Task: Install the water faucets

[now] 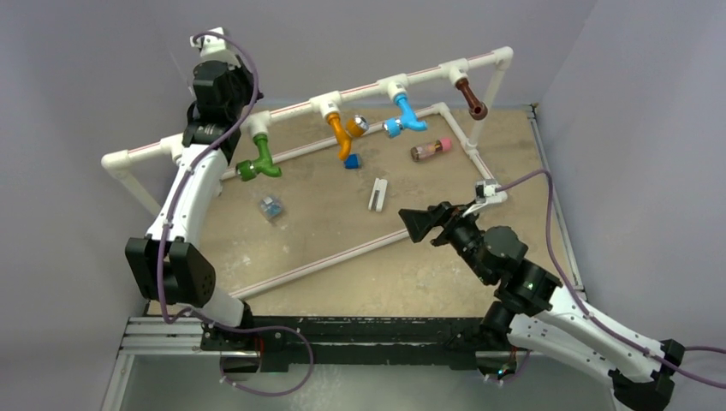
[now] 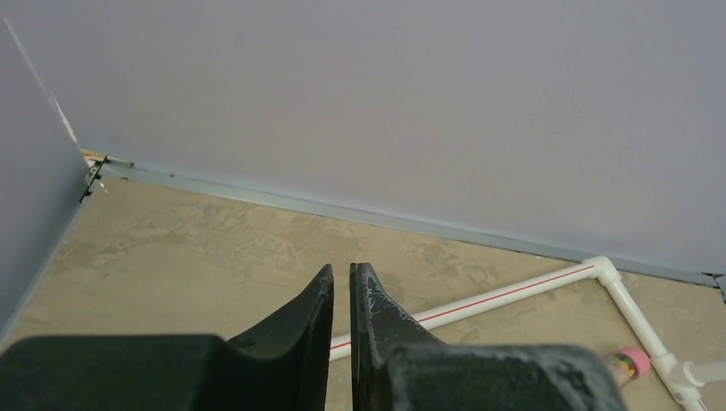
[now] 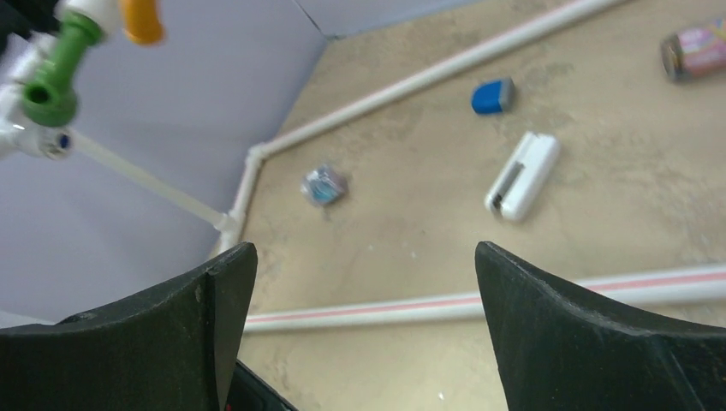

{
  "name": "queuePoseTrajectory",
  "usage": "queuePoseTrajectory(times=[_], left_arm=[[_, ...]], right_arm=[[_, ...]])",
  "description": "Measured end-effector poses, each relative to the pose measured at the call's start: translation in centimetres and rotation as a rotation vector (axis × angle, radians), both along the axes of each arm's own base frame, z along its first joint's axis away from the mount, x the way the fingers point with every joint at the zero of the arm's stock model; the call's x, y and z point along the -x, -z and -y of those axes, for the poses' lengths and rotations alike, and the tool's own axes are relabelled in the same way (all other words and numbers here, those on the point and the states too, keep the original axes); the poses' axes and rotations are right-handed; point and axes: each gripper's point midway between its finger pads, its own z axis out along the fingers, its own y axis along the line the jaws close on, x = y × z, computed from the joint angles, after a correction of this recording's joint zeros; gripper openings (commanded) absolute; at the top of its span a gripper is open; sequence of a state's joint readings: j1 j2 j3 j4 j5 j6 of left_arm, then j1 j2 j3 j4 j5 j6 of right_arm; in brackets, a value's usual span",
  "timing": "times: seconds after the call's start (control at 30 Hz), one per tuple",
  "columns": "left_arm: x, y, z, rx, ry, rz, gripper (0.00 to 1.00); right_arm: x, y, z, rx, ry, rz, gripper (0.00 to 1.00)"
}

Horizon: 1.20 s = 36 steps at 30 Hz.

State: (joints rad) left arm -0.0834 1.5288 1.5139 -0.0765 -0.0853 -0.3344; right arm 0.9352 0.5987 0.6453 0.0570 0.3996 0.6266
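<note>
Four water faucets hang from the white pipe rail (image 1: 295, 109): green (image 1: 257, 163), orange (image 1: 341, 133), blue (image 1: 404, 116) and brown (image 1: 471, 98). The right wrist view catches the green faucet (image 3: 56, 73) and the orange faucet's tip (image 3: 141, 19) at its top left. My left gripper (image 2: 342, 267) is raised above the rail's left end, near the green faucet. Its jaws stand a narrow slit apart with nothing between them. My right gripper (image 1: 419, 224) hovers over the near floor pipe, wide open and empty (image 3: 366, 248).
On the tan board lie a clear cylinder with a pink end (image 1: 431, 149), a small blue block (image 1: 352, 161), a white clip-like piece (image 1: 377, 193) and a small crumpled clear item (image 1: 271, 206). A low white pipe frame (image 1: 325, 261) borders the board. Walls stand close on three sides.
</note>
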Motion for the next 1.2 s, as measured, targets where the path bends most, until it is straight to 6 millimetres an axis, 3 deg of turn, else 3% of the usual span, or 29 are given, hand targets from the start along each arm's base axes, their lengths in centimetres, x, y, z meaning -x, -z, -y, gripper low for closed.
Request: queuePoseTrajectory(times=[0.1,0.27,0.43,0.57,0.7,0.77,0.83,0.93,1.03,1.2], left_arm=[[-0.7,0.4,-0.3,0.001,-0.021,-0.042,0.12],[-1.3,-0.6,-0.1,0.020,-0.017,-0.032,0.12],[-0.4,-5.5,0.3,0.042,0.012,0.114,0.13],[3.4,-12.3,0.4,0.055,0.038,0.302,0.13],[10.9,-20.2,0.7,0.078,0.090,0.526,0.13],[14.5,-23.0,1.2,0.092,0.136,0.607,0.12],[17.1,-24.4,1.8,0.100,0.185,0.645,0.12],[20.4,-24.2,3.4,0.108,0.295,0.630,0.12],[21.8,-21.6,5.1,0.108,0.397,0.541,0.13],[24.1,-11.8,8.6,0.131,0.619,0.275,0.16]], right_arm=[[0.1,2.7,0.6,0.029,0.028,-0.071,0.99],[-0.1,4.8,1.4,0.057,0.079,-0.143,0.99],[-0.2,6.1,1.7,0.084,0.105,-0.185,0.99],[-0.6,7.0,1.6,0.108,0.125,-0.207,0.99],[-1.1,8.0,1.5,0.135,0.148,-0.232,0.98],[-1.3,8.6,1.4,0.149,0.158,-0.244,0.99],[-1.5,9.3,1.2,0.165,0.170,-0.263,0.99],[-1.9,10.2,1.1,0.194,0.191,-0.289,0.99],[-2.2,10.5,1.1,0.205,0.204,-0.295,0.99],[-2.5,11.1,1.3,0.229,0.229,-0.302,0.99]])
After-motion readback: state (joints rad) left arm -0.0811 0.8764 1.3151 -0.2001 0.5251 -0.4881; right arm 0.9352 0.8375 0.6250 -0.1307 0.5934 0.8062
